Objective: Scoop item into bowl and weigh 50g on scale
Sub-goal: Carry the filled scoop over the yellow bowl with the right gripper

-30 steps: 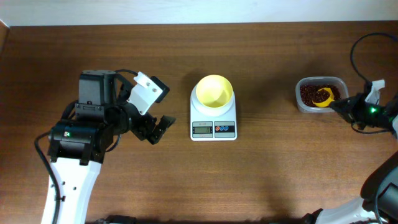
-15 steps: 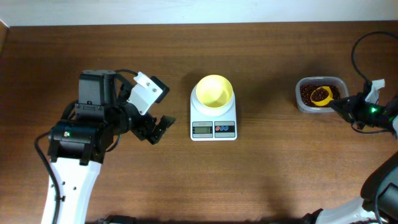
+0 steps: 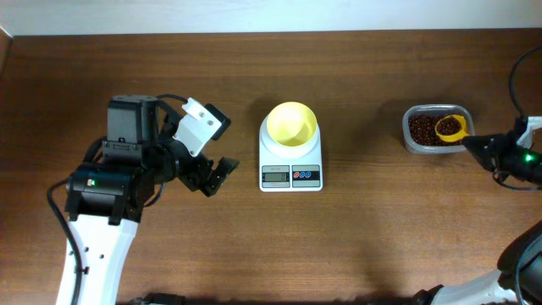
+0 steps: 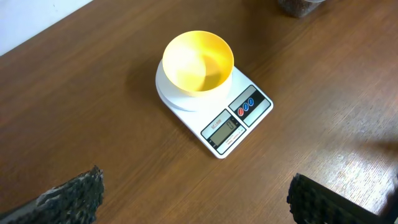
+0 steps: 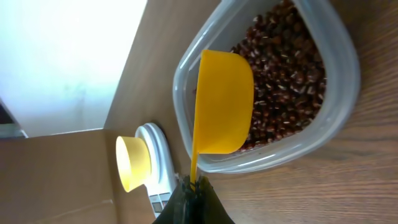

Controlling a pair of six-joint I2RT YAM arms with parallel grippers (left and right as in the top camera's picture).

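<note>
The pale yellow bowl [image 3: 292, 124] sits empty on the white scale [image 3: 291, 174] at the table's middle; both show in the left wrist view, bowl [image 4: 198, 62] and scale [image 4: 239, 118]. Dark red-brown beans [image 3: 421, 128] fill a clear tub [image 3: 435, 149] at the right, seen close in the right wrist view [image 5: 286, 81]. My right gripper [image 3: 481, 146] is shut on the handle of an orange-yellow scoop [image 3: 450, 128], whose cup [image 5: 222, 102] is over the tub's right side with beans in it. My left gripper [image 3: 212, 177] is open and empty left of the scale.
The left arm's body [image 3: 127, 169] takes up the table's left side. The right arm's cable [image 3: 515, 76] loops at the far right edge. The table's back edge runs along the top.
My right gripper has drawn back to the right, lifting the scoop out of the beans toward the tub's right edge. The left arm has not moved.
</note>
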